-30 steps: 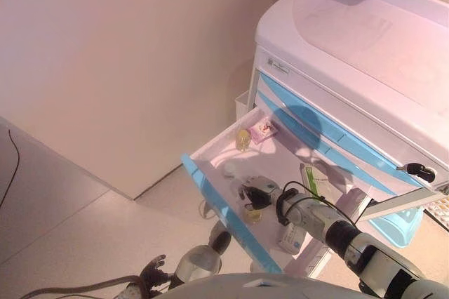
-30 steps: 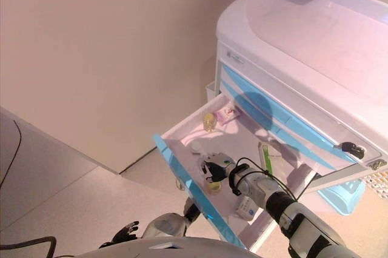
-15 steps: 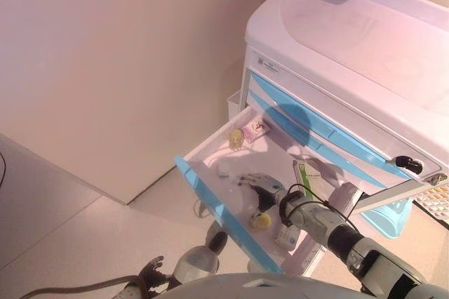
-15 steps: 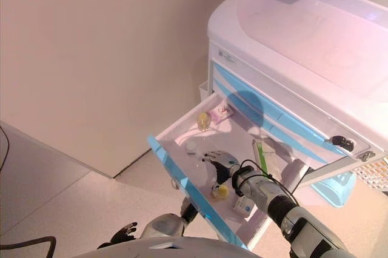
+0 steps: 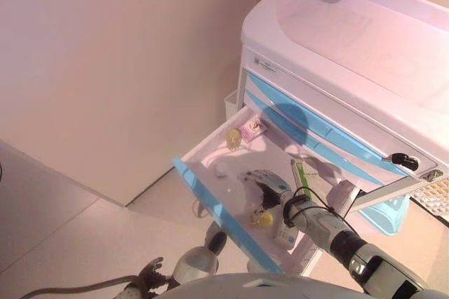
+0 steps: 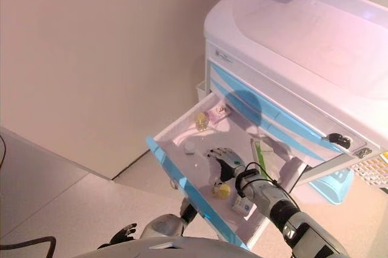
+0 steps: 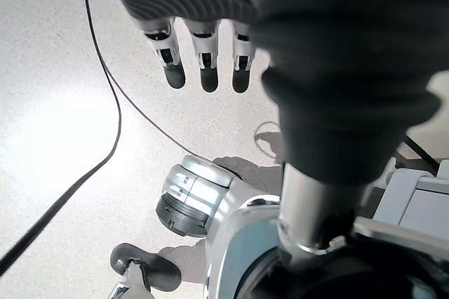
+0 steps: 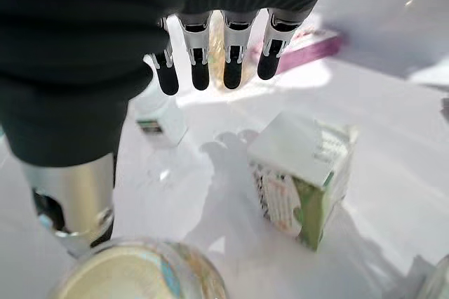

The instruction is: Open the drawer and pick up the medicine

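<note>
The white medical cart (image 5: 365, 53) has its blue-fronted drawer (image 5: 217, 204) pulled out, so I judge opening done and picking in hand. My right hand (image 6: 225, 160) hovers inside with fingers (image 8: 231, 67) straight, holding nothing. The medicine, a round yellow-capped jar (image 6: 220, 191), sits just under my thumb; a green-and-white carton (image 8: 302, 180) lies beside. Next: lower and curl round the jar. My left hand (image 7: 203, 60) hangs relaxed over the floor.

Drawer (image 5: 210, 197) open — medicine (image 6: 220, 191) inside

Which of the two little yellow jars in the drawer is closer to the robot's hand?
The yellow jar by the drawer's blue front, just beside the right hand. The other jar stands farther back beside the pink packet.
</note>
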Controlling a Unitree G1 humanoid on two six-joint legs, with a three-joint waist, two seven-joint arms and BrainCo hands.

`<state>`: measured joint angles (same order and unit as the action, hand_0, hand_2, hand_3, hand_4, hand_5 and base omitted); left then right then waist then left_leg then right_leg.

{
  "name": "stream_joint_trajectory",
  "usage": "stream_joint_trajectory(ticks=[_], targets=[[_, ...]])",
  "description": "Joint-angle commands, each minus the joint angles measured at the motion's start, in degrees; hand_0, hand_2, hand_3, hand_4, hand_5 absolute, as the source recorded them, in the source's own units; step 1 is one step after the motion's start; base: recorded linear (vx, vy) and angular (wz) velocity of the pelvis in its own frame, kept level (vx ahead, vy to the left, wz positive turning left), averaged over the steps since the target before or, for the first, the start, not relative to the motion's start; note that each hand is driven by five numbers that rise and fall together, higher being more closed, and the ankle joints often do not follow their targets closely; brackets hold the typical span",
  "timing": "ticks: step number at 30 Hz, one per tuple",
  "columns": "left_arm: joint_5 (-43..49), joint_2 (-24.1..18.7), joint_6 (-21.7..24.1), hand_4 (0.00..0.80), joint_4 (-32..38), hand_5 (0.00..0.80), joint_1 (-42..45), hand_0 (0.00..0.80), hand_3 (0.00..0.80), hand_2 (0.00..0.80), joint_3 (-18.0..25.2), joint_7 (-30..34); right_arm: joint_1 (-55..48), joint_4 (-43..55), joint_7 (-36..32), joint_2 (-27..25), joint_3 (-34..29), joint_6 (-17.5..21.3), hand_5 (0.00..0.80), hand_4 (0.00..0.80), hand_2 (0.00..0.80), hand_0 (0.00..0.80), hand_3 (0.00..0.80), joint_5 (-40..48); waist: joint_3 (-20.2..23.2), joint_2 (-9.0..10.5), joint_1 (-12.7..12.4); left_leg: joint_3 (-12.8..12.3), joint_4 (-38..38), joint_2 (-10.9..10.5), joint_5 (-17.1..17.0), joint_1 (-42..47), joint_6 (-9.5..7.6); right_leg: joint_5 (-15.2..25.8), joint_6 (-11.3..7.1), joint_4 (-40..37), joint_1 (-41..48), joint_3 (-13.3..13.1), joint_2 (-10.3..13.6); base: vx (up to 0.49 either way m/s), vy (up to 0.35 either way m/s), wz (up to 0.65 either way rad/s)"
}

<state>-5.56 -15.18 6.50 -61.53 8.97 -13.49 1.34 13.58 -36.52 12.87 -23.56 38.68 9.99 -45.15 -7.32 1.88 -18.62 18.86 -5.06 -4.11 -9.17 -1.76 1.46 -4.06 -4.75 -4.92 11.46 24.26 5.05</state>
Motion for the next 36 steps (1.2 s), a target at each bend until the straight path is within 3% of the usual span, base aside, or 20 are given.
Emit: stream_joint_trajectory(ticks=[1, 10, 30, 36], targets=[[0.3, 1.3, 1.7, 0.000, -2.2, 0.000, -0.9, 0.000, 0.000, 0.000, -3.2, -0.5, -0.9, 5.9, 4.9, -1.6, -0.7, 1.2, 0.000, 0.000, 0.000, 0.000, 0.000, 4.2, 1.3, 0.35, -0.1, -3.4, 0.9, -2.4, 8.4, 4.8, -2.99, 3.4, -0.73, 5.3, -6.2, -6.8, 2.3, 0.001, 0.010, -0.04], [-0.6, 1.7, 1.7, 0.000, -2.5, 0.000, -0.6, 0.000, 0.000, 0.000, -3.6, -0.5, -2.8, 8.4, 7.7, -1.9, -3.4, 3.5, 0.000, 0.000, 0.000, 0.000, 0.000, 8.3, 1.4, -0.13, 1.3, -4.1, 1.0, -2.3, 9.0, 5.4, -3.00, 3.5, -0.82, 5.2, -6.1, -7.4, 2.4, 0.000, 0.001, 0.00], [-0.3, 1.3, 2.3, 0.000, -2.3, 0.000, 0.5, 0.000, 0.000, 0.000, -3.6, 0.3, -4.8, 9.9, 11.9, -2.8, -6.1, 3.3, 0.000, 0.000, 0.000, 0.000, 0.000, 11.1, 1.7, -0.50, 2.4, -4.9, 1.0, -2.3, 9.6, 6.4, -2.95, 3.7, -1.14, 4.9, -5.6, -7.8, 2.8, 0.003, 0.004, -0.02], [0.0, 1.1, 2.0, 0.000, -2.0, 0.000, 0.5, 0.000, 0.000, 0.000, -3.5, 0.2, -4.9, 10.8, 9.6, -4.0, -5.8, 2.4, 0.000, 0.000, 0.000, 0.000, 0.000, 4.6, 1.6, -0.16, 2.5, -5.0, 1.0, -2.2, 9.8, 6.7, -3.05, 3.7, -1.38, 5.0, -5.6, -7.8, 2.9, 0.000, 0.000, 0.00]])
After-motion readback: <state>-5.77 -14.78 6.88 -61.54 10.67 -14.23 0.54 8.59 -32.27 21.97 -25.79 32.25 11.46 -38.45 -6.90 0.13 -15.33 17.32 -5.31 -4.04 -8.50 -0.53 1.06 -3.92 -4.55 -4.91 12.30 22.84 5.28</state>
